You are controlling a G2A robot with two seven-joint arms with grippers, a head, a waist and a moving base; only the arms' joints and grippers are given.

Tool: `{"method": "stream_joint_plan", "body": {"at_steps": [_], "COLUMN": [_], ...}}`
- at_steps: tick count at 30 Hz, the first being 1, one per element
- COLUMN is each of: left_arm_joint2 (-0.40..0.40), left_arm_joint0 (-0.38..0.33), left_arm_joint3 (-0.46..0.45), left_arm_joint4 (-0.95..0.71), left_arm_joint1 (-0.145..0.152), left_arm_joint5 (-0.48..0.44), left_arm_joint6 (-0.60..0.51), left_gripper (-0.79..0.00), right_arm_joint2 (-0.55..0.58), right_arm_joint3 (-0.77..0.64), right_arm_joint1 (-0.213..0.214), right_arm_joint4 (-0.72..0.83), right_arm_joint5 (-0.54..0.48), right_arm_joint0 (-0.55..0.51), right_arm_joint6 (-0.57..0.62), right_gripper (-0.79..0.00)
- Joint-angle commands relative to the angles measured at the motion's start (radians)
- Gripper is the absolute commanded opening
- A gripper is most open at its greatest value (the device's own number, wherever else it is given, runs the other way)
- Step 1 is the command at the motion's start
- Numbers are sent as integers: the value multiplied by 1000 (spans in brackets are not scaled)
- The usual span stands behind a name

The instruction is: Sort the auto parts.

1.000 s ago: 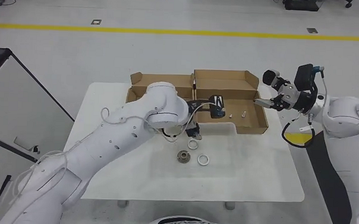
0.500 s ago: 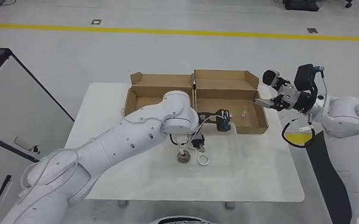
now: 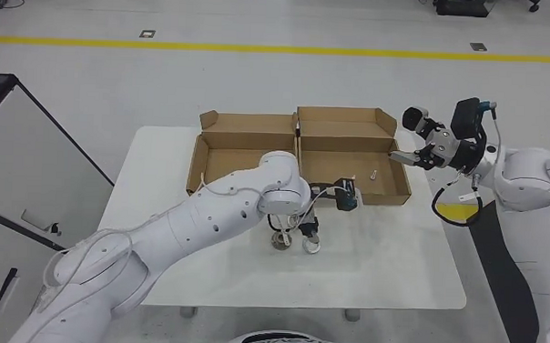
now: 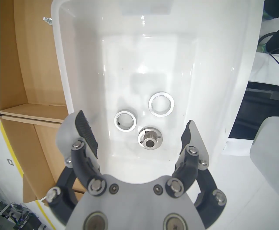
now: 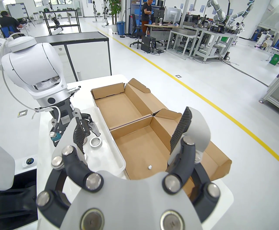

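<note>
two silver metal rings [image 4: 161, 104] and flanged steel hub [image 4: 149, 141] in white plastic tray [image 4: 60, 65]. left gripper [image 4: 135, 119] open above hub, likely for pick; right gripper [image 5: 131, 118] open, parked clear.

A pale, glossy floor [image 3: 260, 89] surrounds the white surface [image 3: 399, 267] and is crossed on the far side by a yellow line [image 3: 261, 49]. Farther off stand a black-topped cabinet [image 5: 87, 54], workbenches [image 5: 185, 32] with monitors, an office chair [image 5: 136, 36] and a potted plant [image 5: 113, 6].
</note>
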Motion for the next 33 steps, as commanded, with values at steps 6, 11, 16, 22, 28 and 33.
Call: {"method": "stream_joint_plan", "body": {"at_steps": [6,11,16,22,28,33], "left_arm_joint2": [21,39,58,65,73,78], "left_arm_joint0": [1,1,8,16,26,38], "left_arm_joint3": [44,70,91,106,117,124], "left_arm_joint4": [15,29,44,55,65,68], "left_arm_joint1": [-20,-36,-48,-56,-64,-69], "left_arm_joint5": [5,1,-11,-17,-25,-25], "left_arm_joint6": [25,35,35,40,39,37], "left_gripper": [0,-18,-280,-419,-446,-471], "right_arm_joint2": [0,0,0,0,0,0], "right_arm_joint3": [0,0,0,0,0,0], "right_arm_joint1": [0,0,0,0,0,0], "right_arm_joint4": [0,0,0,0,0,0], "right_arm_joint5": [0,0,0,0,0,0], "right_arm_joint0": [0,0,0,0,0,0], "right_arm_joint6": [0,0,0,0,0,0], "right_gripper": [0,0,0,0,0,0]}}
